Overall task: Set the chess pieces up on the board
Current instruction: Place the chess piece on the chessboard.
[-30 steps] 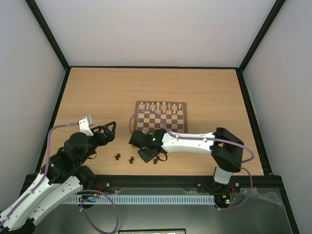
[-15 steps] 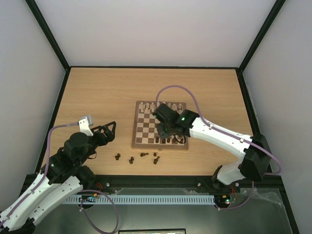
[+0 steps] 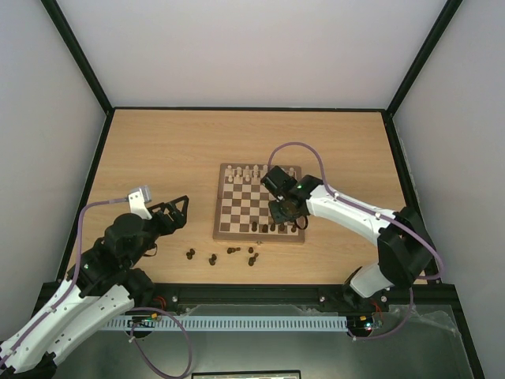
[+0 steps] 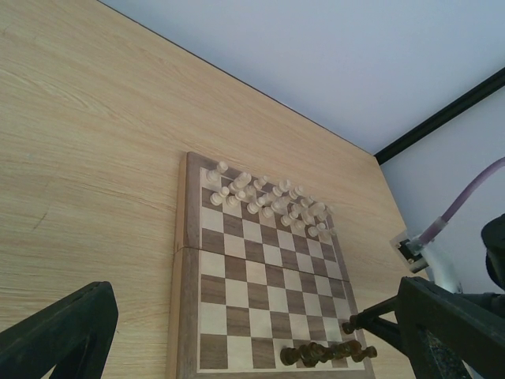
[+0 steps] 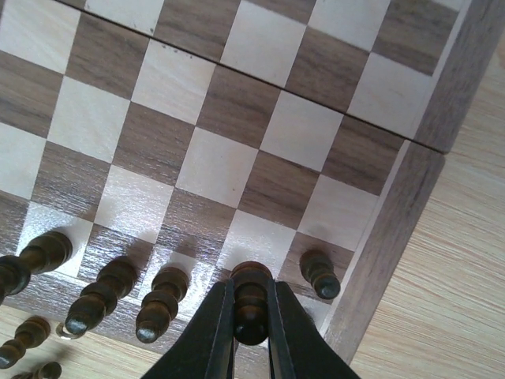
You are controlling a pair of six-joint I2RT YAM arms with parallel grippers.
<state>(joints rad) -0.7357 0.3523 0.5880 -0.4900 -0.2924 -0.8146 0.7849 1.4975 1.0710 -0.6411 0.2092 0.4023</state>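
The right fingers (image 5: 209, 335) grip one dark chess piece (image 5: 251, 304) at the near edge row of the board (image 5: 387, 237); the left fingers (image 4: 55, 335) stand fully open, empty, above the bench (image 4: 79, 158).

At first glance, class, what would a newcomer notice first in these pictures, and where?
The right tool is shut on a dark chess piece by the board's near right corner. Pale pieces crowd the far edge; loose dark pieces lie on the table in front; the left tool hangs open to the left.

Checkered board (image 3: 246, 207) flat; dark pieces (image 4: 319, 353) upright along near edge, one gripped, several off-board in front.
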